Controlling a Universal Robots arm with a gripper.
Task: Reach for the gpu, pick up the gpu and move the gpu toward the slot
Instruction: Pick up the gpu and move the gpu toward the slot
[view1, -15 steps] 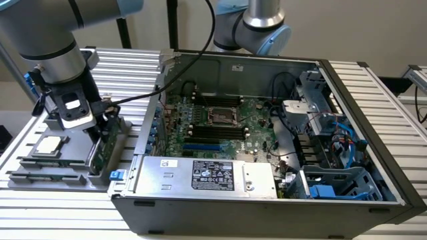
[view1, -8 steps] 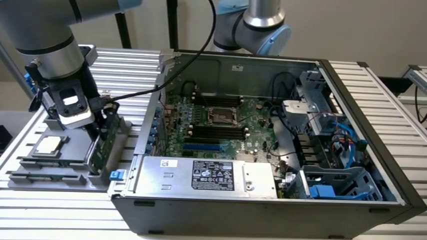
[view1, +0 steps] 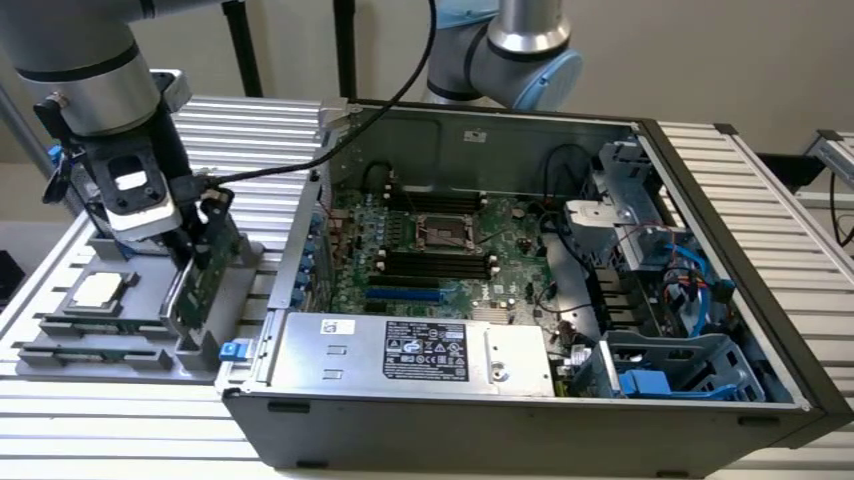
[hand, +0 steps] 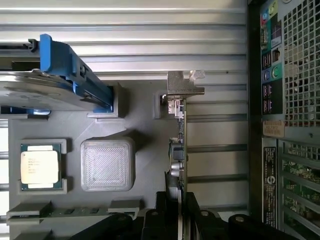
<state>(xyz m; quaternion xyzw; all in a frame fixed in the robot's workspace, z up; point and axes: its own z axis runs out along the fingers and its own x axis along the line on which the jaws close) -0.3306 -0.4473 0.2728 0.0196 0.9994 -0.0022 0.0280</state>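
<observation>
Green gpu (hand: 180, 135) upright in grey tray (hand: 145, 165), claw (hand: 177, 198) clamped on it, blue-railed drive (hand: 45, 90) and open case (hand: 295, 75) alongside.

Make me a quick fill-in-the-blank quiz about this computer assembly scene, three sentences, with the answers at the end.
1. The gripper is right at the ____, which stands on edge in the gray tray.
2. The hard drive in that tray has rails coloured ____.
3. The computer case sits to the exterior view's ____ of the tray.
Answers: gpu; blue; right.
</observation>
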